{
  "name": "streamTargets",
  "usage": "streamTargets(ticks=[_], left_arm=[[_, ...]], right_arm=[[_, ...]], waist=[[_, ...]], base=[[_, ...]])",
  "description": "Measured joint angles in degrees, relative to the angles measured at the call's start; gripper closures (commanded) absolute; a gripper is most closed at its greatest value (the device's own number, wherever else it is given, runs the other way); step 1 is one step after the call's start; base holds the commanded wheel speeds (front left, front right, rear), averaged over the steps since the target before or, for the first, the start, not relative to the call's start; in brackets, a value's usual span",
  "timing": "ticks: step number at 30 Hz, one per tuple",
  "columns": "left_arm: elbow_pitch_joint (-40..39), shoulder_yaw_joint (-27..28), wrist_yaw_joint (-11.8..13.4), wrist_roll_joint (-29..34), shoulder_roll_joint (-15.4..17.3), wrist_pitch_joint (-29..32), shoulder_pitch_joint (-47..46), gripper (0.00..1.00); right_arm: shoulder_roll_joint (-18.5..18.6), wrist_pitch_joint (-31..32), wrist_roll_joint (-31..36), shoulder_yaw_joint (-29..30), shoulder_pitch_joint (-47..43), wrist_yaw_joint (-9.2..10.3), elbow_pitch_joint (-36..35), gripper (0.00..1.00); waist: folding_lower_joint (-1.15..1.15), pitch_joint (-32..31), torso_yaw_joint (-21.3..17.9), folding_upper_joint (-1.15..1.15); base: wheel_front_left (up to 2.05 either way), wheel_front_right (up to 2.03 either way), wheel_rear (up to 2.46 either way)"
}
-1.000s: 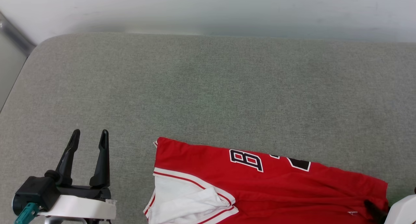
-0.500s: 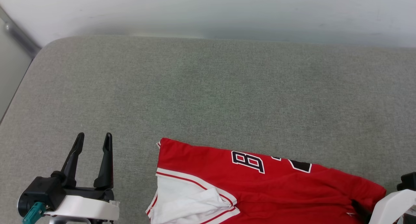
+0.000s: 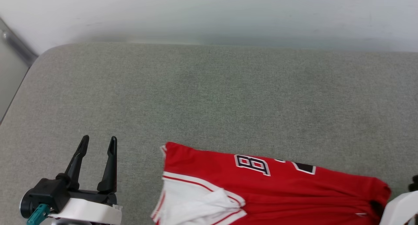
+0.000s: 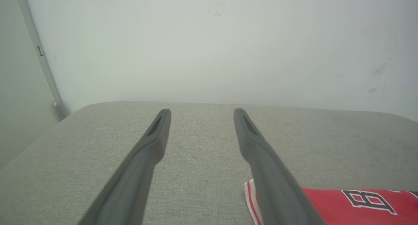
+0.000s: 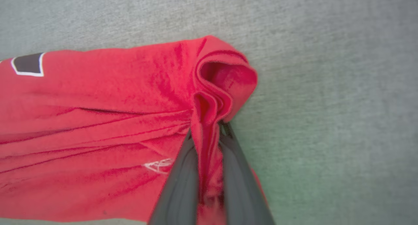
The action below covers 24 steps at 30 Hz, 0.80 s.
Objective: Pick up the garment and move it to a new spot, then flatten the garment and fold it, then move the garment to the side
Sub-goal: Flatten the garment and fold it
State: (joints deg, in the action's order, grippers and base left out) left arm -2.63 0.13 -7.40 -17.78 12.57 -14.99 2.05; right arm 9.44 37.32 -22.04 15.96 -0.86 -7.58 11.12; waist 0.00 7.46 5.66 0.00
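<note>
The red garment (image 3: 281,189) with white sleeves and black lettering lies folded along the lower edge of the grey cushion (image 3: 209,97), running from centre to right. In the right wrist view my right gripper (image 5: 207,128) is shut on a bunched red fold at the garment's (image 5: 98,120) right end. Only a bit of that arm's white forearm (image 3: 400,210) shows in the head view at the lower right. My left gripper (image 3: 98,143) stands open at the lower left, apart from the garment. In its own wrist view its fingers (image 4: 153,143) hold nothing, and the garment's (image 4: 359,205) striped edge lies just to the right.
A pale wall (image 3: 209,12) rises behind the cushion. The cushion's left edge (image 3: 16,91) drops off beside a grey metal strip (image 3: 16,45). Bare grey fabric stretches across the far half of the cushion.
The head camera has shifted, so the whole scene sits a little lower and to the right. The garment's right end has drawn in slightly, held by the right gripper.
</note>
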Motion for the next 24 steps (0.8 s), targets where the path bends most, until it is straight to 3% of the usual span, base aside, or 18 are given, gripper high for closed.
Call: streamTargets(ticks=[10, 17, 24], left_arm=[[0.2, -0.8, 0.0, 0.0, 0.1, 0.0, 0.7, 0.00], [0.4, -1.2, 0.0, 0.0, -0.3, 0.0, 1.9, 0.00], [0.8, -1.9, 0.0, -0.1, -1.0, 0.0, 2.5, 0.00]], right_arm=[[3.2, -1.7, 4.5, 5.9, 2.1, 0.05, 1.6, 1.00], [2.7, 1.6, 2.4, 0.5, -0.8, 0.07, -4.6, 1.00], [-0.6, 7.6, -1.3, -6.0, -5.3, 0.08, -15.3, 1.00]], waist=[[0.00, -1.5, -0.9, 0.00], [0.00, -3.7, -1.2, 0.00], [0.00, -5.7, -1.0, 0.00]], base=[[0.00, 0.00, 0.00], [0.00, 0.00, 0.00], [0.00, 0.00, 0.00]])
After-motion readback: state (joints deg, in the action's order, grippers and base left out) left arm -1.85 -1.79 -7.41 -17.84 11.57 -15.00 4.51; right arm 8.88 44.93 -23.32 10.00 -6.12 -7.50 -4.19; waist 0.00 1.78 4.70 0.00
